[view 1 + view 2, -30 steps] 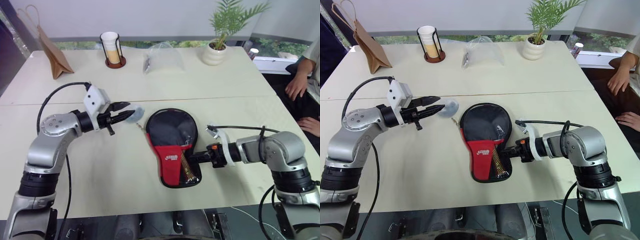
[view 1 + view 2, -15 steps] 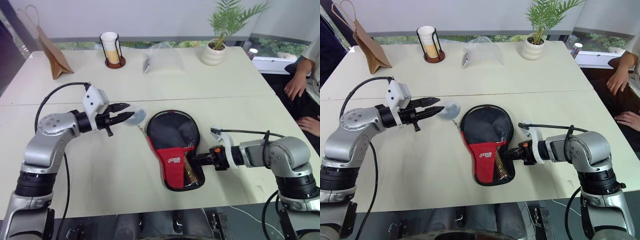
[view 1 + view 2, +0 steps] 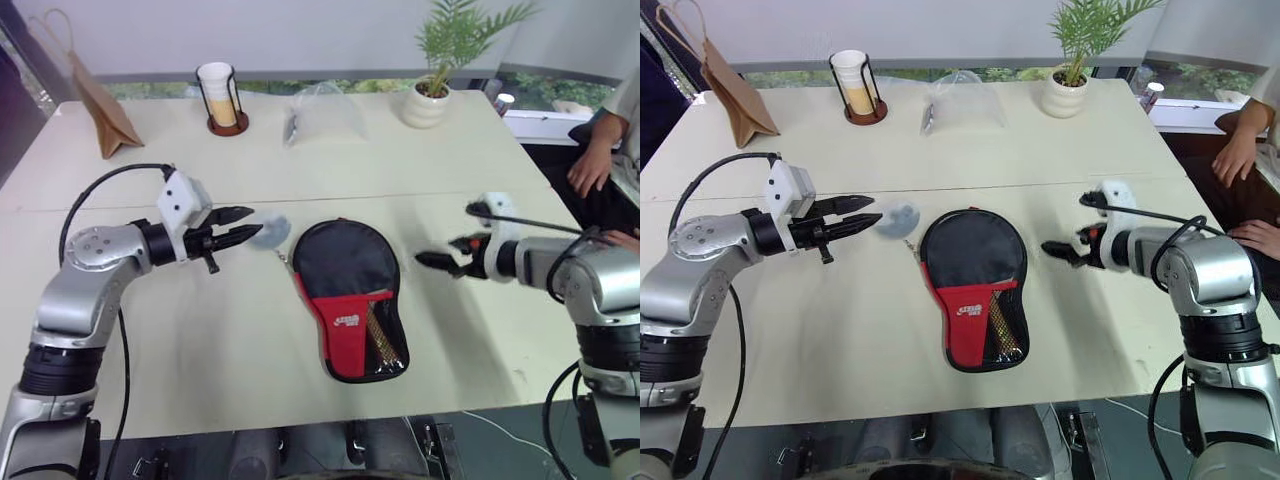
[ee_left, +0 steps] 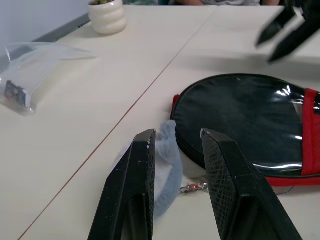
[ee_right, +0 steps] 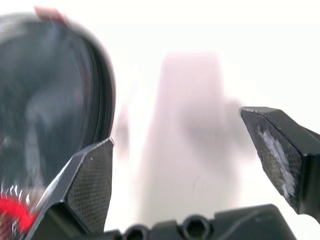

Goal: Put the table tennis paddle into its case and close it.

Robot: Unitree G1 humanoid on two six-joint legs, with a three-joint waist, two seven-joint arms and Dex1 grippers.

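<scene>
One broad pale desk is carrying everything, stretching away beneath both sets of fingers. The case is lying flat on it between the two arms, just past the left fingers' tips and a short gap inward from the right fingers. Its long axis is running from the round head on the far side to the narrow red end on the robot's side, crosswise to the line along which both grippers are pointing. The table tennis paddle is sitting inside it, with its tan handle showing through the clear window at the narrow end.

The right gripper is hanging above the desk beside the case's right edge, about level with the round head of the case. Its fingers are standing wide apart and gripping nothing. The left gripper is pointing at the head's left edge. Its fingers are standing narrowly apart, well above the desk, with a small grey pouch lying beyond and below them.

A tiny metal link is lying just beyond the left fingertips, against the case's rim; whether it is the zip pull I cannot tell. If it is, the left arm is sitting nearer for the closing, and the right fingers are looking better placed to steady the case.
</scene>
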